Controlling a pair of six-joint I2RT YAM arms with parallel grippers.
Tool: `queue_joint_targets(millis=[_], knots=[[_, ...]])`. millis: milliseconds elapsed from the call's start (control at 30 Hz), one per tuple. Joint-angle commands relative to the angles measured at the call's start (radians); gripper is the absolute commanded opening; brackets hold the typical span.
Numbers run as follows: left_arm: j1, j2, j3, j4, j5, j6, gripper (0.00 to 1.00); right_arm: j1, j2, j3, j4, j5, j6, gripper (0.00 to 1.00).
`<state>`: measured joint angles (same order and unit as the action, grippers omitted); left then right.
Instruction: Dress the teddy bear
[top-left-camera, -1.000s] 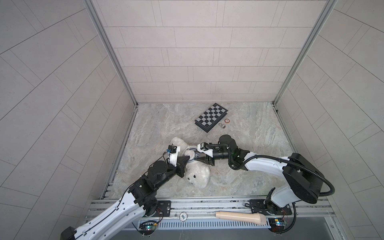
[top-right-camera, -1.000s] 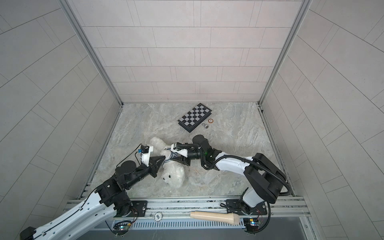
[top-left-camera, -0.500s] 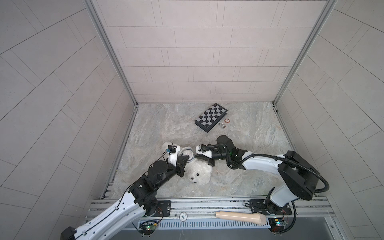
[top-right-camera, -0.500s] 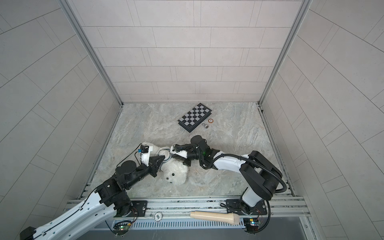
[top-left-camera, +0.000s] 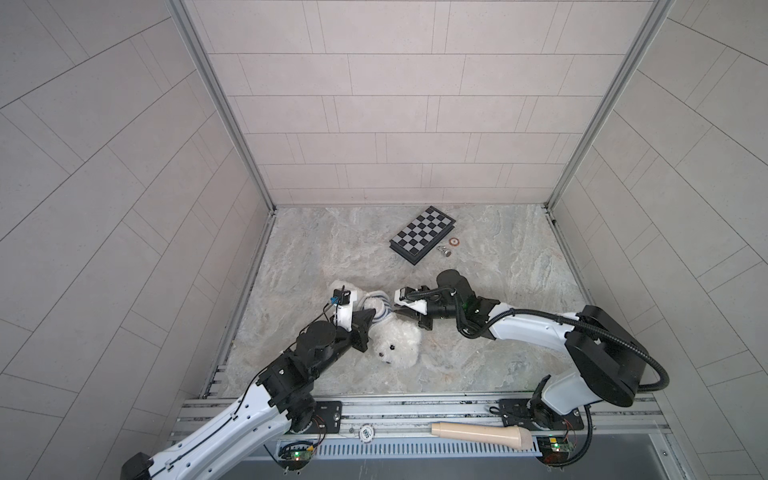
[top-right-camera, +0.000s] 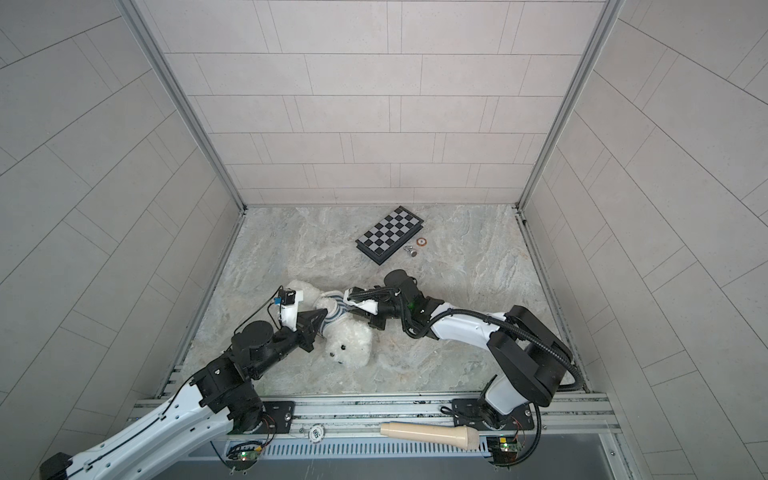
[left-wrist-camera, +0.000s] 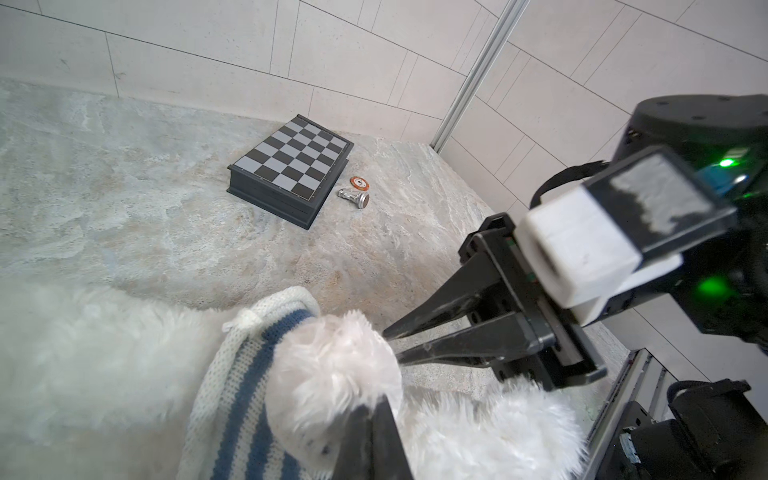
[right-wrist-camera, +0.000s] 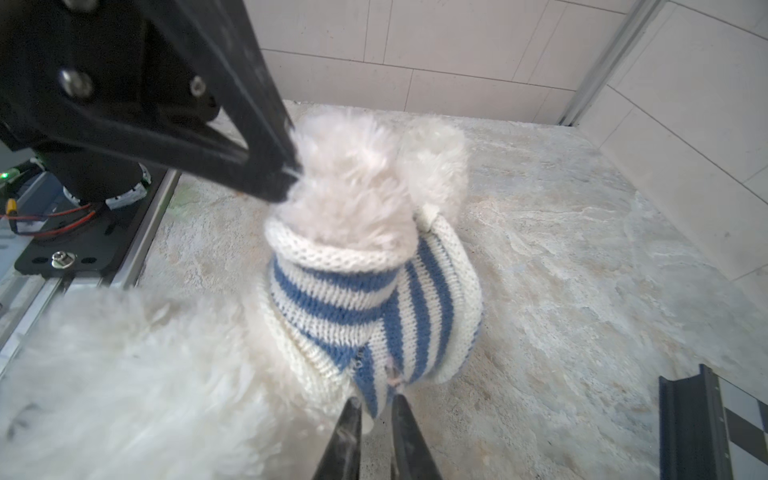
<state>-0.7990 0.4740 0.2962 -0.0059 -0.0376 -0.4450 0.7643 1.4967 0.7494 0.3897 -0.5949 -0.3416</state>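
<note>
By the front rail (top-left-camera: 415, 409), the teddy bear (top-left-camera: 397, 347) is clamped by a paw in the left gripper (right-wrist-camera: 291, 176). The striped shirt (right-wrist-camera: 365, 299) bunched there is straddled by the narrow-set right gripper (right-wrist-camera: 374, 419), hold uncertain. Sleeve stage, it is judged: hem to be drawn bodyward.

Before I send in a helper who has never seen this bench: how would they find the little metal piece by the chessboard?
On the far side of the marbled table a chessboard lies at an angle. Just off its right edge are two small things: the metal piece is the silver one tipped on its side, nearer the front than the flat orange-rimmed disc.
</note>
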Motion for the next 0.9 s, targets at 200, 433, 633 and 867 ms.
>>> queue_joint_targets(millis=[200, 433, 633, 867], knots=[[-0.005, 0.036, 0.050, 0.082, -0.007, 0.003, 0.00, -0.009, -0.108, 0.031, -0.024, 0.007, 0.032, 0.39], [-0.005, 0.110, 0.085, 0.107, -0.011, 0.003, 0.00, -0.020, -0.133, 0.053, -0.007, -0.004, 0.125, 0.52], [-0.004, 0.149, 0.110, 0.110, -0.029, 0.001, 0.00, -0.058, -0.171, 0.034, -0.011, -0.030, 0.193, 0.58], [-0.004, 0.202, 0.123, 0.155, 0.028, 0.016, 0.00, -0.060, -0.214, -0.057, 0.074, -0.118, 0.194, 0.58]])
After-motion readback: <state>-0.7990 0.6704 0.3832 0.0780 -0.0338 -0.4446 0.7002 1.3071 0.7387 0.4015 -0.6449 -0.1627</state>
